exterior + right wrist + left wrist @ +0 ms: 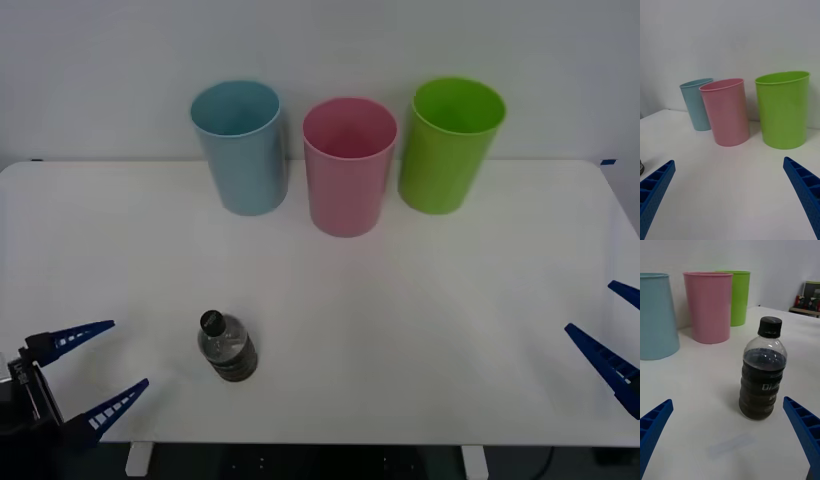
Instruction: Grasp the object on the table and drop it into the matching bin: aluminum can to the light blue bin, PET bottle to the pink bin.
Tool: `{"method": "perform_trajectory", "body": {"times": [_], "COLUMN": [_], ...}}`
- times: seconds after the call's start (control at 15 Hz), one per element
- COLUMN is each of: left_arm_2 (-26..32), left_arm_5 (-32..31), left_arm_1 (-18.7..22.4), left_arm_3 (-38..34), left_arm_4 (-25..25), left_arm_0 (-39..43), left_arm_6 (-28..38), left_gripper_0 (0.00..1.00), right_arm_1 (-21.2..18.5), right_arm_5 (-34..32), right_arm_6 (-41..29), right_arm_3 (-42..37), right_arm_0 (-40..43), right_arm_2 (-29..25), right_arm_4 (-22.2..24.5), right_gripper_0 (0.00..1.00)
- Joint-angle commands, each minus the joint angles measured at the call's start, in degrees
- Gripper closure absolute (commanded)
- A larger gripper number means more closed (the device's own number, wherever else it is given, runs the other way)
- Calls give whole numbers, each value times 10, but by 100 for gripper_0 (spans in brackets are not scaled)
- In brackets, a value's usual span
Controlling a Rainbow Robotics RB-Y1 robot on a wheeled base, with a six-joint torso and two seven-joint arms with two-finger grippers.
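A small clear PET bottle (228,349) with a black cap and dark contents stands upright near the table's front left; it stands out close in the left wrist view (762,371). My left gripper (98,369) is open at the front left corner, a short way left of the bottle, not touching it. My right gripper (612,335) is open at the table's right edge, far from the bottle. The pink bin (349,165) stands at the back centre, with the light blue bin (240,146) to its left. Both bins also appear in the wrist views (725,111) (709,306) (698,104) (655,315).
A lime green bin (452,143) stands right of the pink one along the back wall (784,108) (738,296). The white table (420,320) stretches wide between the bottle and the bins. Its front edge runs just below both grippers.
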Motion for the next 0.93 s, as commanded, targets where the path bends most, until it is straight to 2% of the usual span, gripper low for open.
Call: {"method": "perform_trajectory", "body": {"times": [0.07,0.33,0.47,0.93], "left_arm_2": [-11,-38,-59,-107], "left_arm_5": [-2,0,4,15], "left_arm_1": [0,-1,0,-5], "left_arm_3": [8,18,51,92], "left_arm_4": [-16,-18,-16,-16], "left_arm_0": [-13,-25,-43,-88], "left_arm_6": [-11,-34,-68,-79], "left_gripper_0": [0,0,0,0], "right_arm_1": [0,0,0,0], "right_arm_5": [0,0,0,0], "right_arm_6": [0,0,0,0], "right_arm_3": [0,0,0,0], "right_arm_0": [0,0,0,0], "right_arm_2": [0,0,0,0], "right_arm_4": [0,0,0,0], "right_gripper_0": [0,0,0,0]}}
